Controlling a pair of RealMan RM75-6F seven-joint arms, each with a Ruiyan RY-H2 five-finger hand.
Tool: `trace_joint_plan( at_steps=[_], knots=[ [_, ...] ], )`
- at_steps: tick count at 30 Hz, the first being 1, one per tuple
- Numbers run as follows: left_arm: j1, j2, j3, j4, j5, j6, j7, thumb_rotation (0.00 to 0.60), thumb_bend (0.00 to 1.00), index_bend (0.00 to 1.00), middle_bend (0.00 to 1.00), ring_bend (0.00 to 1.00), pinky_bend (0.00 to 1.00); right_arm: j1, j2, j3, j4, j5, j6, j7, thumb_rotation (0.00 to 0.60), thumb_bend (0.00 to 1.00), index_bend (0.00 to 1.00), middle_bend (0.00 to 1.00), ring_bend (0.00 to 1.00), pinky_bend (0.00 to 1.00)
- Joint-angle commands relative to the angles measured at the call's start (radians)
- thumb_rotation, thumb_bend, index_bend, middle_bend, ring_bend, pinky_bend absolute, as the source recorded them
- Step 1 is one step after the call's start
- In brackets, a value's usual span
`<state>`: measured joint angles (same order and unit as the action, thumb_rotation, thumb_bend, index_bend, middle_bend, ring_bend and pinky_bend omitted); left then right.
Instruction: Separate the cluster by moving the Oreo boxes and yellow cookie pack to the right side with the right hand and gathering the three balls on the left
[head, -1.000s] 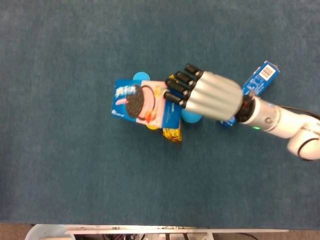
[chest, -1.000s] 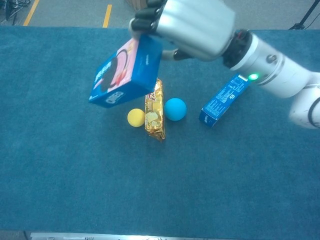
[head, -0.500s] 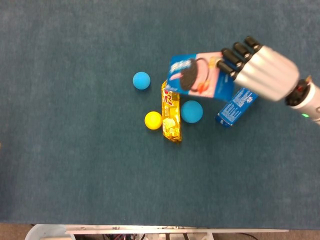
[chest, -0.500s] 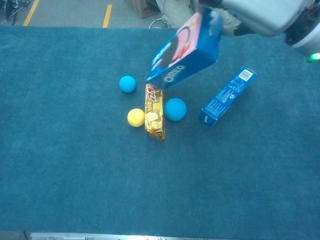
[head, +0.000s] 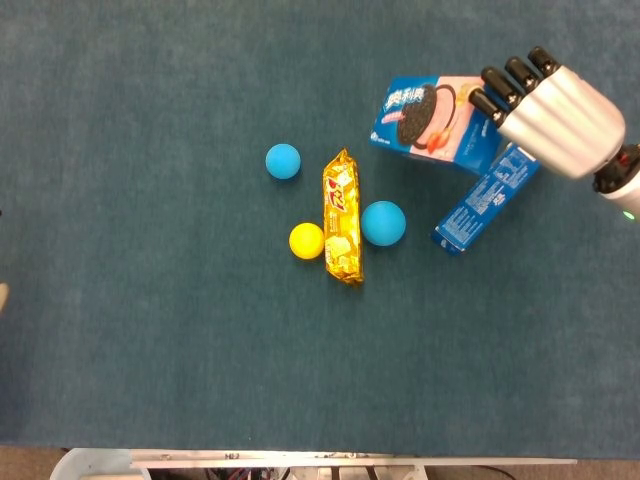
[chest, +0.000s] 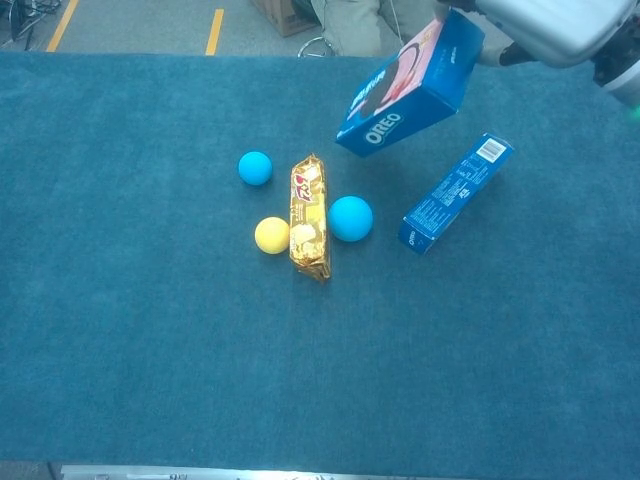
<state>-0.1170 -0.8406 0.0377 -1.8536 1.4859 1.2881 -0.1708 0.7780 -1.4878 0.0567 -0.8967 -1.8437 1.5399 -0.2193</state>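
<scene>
My right hand (head: 556, 108) (chest: 548, 22) grips a blue and pink Oreo box (head: 432, 122) (chest: 410, 87) and holds it in the air, tilted, above the right part of the table. A second, narrow blue Oreo box (head: 486, 198) (chest: 455, 192) lies flat just below it. The yellow cookie pack (head: 342, 217) (chest: 309, 215) lies in the middle, with a large blue ball (head: 383, 223) (chest: 350, 218) at its right, a yellow ball (head: 306, 240) (chest: 271, 235) at its left and a small blue ball (head: 283, 161) (chest: 255, 167) further up left. My left hand is out of both views but for a fingertip at the left edge of the head view.
A blue cloth (head: 150, 330) covers the table. Beyond its far edge the chest view shows a floor with yellow lines (chest: 215, 30) and a person's legs (chest: 355, 22). A pale bin rim (head: 100, 465) sits below the near edge.
My right hand has carried the Oreo box from over the cluster up and to the right. The small blue ball, once hidden under the box, is now uncovered.
</scene>
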Motion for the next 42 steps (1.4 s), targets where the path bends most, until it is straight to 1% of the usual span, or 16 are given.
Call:
trace_joint_plan(
  at_steps=[1,9,14,19,21,24,27,28,30,32,35,38,42],
  knots=[
    [0.004,0.002,0.002,-0.003,-0.001,0.005,0.0,0.6,0.33,0.17,0.15,0.11,0.1,0.005,-0.028,0.004,0.039,0.01,-0.012,0.016,0.6,0.08,0.74,0.61,0.65,0.76],
    [0.008,0.004,0.004,-0.006,0.003,0.015,-0.005,0.6,0.33,0.17,0.15,0.11,0.1,0.037,-0.116,0.029,0.156,0.047,-0.048,0.049,0.6,0.08,0.74,0.61,0.65,0.76],
    [0.016,0.011,0.005,-0.008,0.0,0.028,-0.006,0.6,0.33,0.17,0.15,0.11,0.1,0.059,-0.166,0.039,0.204,0.063,-0.06,0.065,0.6,0.08,0.74,0.61,0.65,0.76],
    [0.022,0.014,0.009,-0.005,0.0,0.032,-0.012,0.6,0.33,0.17,0.15,0.11,0.1,0.051,-0.178,0.019,0.212,0.064,-0.068,0.069,0.6,0.08,0.74,0.61,0.65,0.76],
    [0.021,0.012,0.01,-0.002,-0.002,0.029,-0.013,0.6,0.33,0.17,0.15,0.11,0.1,0.042,-0.173,0.011,0.202,0.069,-0.076,0.058,0.6,0.08,0.74,0.6,0.65,0.76],
    [0.019,0.009,0.011,0.001,0.003,0.024,-0.012,0.6,0.33,0.17,0.15,0.11,0.1,0.028,-0.153,-0.001,0.16,0.075,-0.095,0.037,0.6,0.08,0.7,0.59,0.62,0.76],
    [0.017,0.008,0.013,0.001,0.009,0.024,-0.012,0.6,0.33,0.17,0.16,0.11,0.1,0.017,-0.114,-0.013,0.1,0.08,-0.12,0.004,0.6,0.08,0.64,0.56,0.59,0.72],
    [0.017,0.008,0.012,0.001,0.01,0.025,-0.013,0.6,0.33,0.17,0.16,0.11,0.1,0.012,-0.094,-0.016,0.068,0.087,-0.136,-0.008,0.6,0.08,0.61,0.55,0.57,0.69],
    [0.018,0.009,0.012,0.003,0.01,0.026,-0.013,0.6,0.33,0.17,0.16,0.11,0.1,0.003,-0.061,-0.017,0.007,0.107,-0.17,-0.023,0.6,0.08,0.49,0.5,0.51,0.58],
    [0.017,0.01,0.013,0.003,0.01,0.025,-0.013,0.6,0.33,0.17,0.16,0.11,0.1,-0.005,-0.018,-0.015,-0.069,0.13,-0.207,-0.049,0.6,0.08,0.38,0.46,0.46,0.51],
    [0.016,0.011,0.014,0.002,0.01,0.023,-0.013,0.6,0.33,0.17,0.16,0.11,0.1,-0.018,0.04,-0.014,-0.159,0.155,-0.243,-0.096,0.6,0.08,0.22,0.4,0.39,0.43],
    [0.015,0.01,0.014,0.001,0.01,0.021,-0.011,0.6,0.33,0.17,0.16,0.11,0.1,-0.03,0.086,-0.011,-0.228,0.176,-0.267,-0.129,0.6,0.08,0.14,0.34,0.33,0.4],
    [0.013,0.009,0.014,-0.002,0.014,0.019,-0.009,0.6,0.33,0.17,0.16,0.11,0.1,-0.046,0.131,-0.004,-0.275,0.193,-0.274,-0.148,0.6,0.08,0.11,0.31,0.29,0.38]
  ],
)
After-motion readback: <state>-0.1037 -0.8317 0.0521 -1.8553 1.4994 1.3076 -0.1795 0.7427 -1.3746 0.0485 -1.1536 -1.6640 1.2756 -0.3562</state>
